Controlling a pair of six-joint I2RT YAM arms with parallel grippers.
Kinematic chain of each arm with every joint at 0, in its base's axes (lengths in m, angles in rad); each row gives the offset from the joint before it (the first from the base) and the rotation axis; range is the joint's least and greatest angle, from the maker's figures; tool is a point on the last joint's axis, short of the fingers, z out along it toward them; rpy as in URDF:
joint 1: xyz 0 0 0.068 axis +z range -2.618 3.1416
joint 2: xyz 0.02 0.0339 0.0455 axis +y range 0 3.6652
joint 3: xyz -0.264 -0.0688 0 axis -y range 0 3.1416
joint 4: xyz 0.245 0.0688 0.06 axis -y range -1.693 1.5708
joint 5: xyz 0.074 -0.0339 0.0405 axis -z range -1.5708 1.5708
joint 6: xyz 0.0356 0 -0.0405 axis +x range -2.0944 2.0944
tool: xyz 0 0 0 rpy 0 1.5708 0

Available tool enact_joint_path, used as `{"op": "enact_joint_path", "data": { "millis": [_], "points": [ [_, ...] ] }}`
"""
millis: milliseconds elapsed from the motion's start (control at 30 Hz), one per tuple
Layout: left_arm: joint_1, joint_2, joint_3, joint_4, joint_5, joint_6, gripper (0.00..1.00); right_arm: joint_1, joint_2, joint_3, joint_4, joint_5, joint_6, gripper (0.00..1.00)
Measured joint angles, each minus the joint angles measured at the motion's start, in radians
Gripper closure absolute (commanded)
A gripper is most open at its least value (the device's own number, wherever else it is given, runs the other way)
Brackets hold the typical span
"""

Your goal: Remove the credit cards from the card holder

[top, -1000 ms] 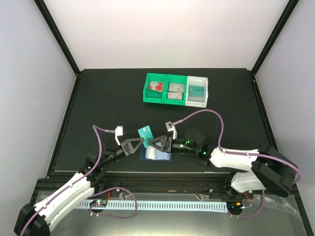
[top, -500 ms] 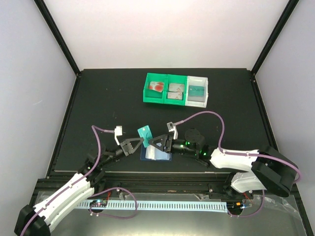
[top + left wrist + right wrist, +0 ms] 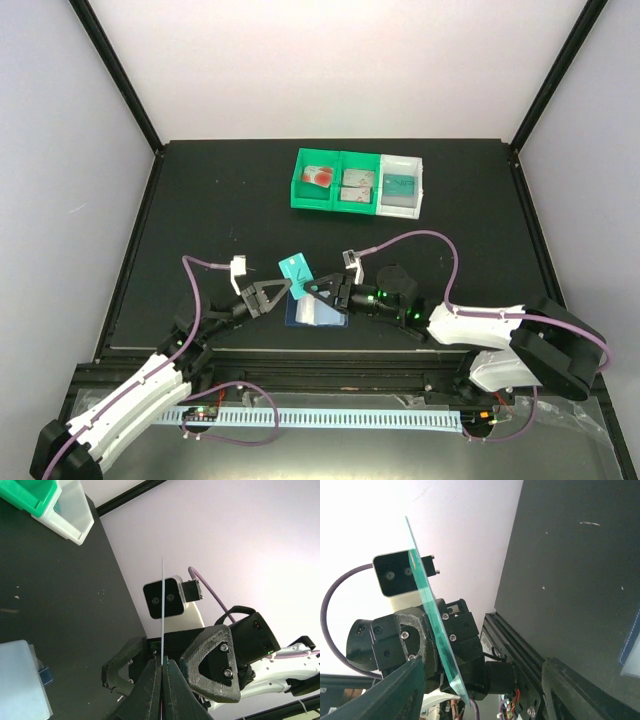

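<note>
A teal credit card (image 3: 294, 268) hangs above the table, pinched at its lower edge by my left gripper (image 3: 283, 291), which is shut on it. In the left wrist view the card (image 3: 162, 605) shows edge-on, rising from the closed gripper (image 3: 162, 663). My right gripper (image 3: 309, 288) faces it from the right, open, its fingers (image 3: 216, 660) on either side of the card. In the right wrist view the card (image 3: 427, 625) stands between the spread jaws of the right gripper (image 3: 485, 667), nearer the left one. The card holder (image 3: 315, 311) lies open on the table beneath, pale blue pockets up.
At the back stand a green two-compartment tray (image 3: 300, 178) and a white tray (image 3: 418, 170). They hold a white card with red circles (image 3: 320, 177), a greyish card (image 3: 355, 186) and a teal card (image 3: 400, 185). The table's front rail (image 3: 520, 655) runs just below both grippers.
The right gripper's jaws stand a little wider around the teal card than a second ago. The left arm and the card have shifted only slightly to the left, the right arm slightly to the right.
</note>
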Motion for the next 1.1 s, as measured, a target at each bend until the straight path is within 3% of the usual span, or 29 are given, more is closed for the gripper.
{"op": "enact_joint_path", "data": {
  "millis": [300,367,600,733,1100],
  "points": [
    [0.000,0.000,-0.012,0.034,0.015,-0.034,0.98,0.000,0.000,-0.001,0.051,-0.002,-0.019,0.90],
    [-0.001,0.000,-0.014,0.034,0.021,-0.036,0.94,0.000,0.000,-0.001,0.059,-0.005,-0.022,0.99],
    [-0.002,-0.009,-0.021,0.019,0.039,-0.034,0.65,0.001,-0.060,-0.001,0.026,-0.028,-0.117,0.99],
    [-0.002,-0.046,-0.016,-0.054,0.066,0.007,0.56,-0.001,-0.137,0.005,-0.090,-0.062,-0.232,0.99],
    [-0.002,-0.100,0.153,-0.369,0.214,0.265,0.52,-0.003,-0.344,0.117,-0.605,-0.279,-0.652,0.99]
  ]
}}
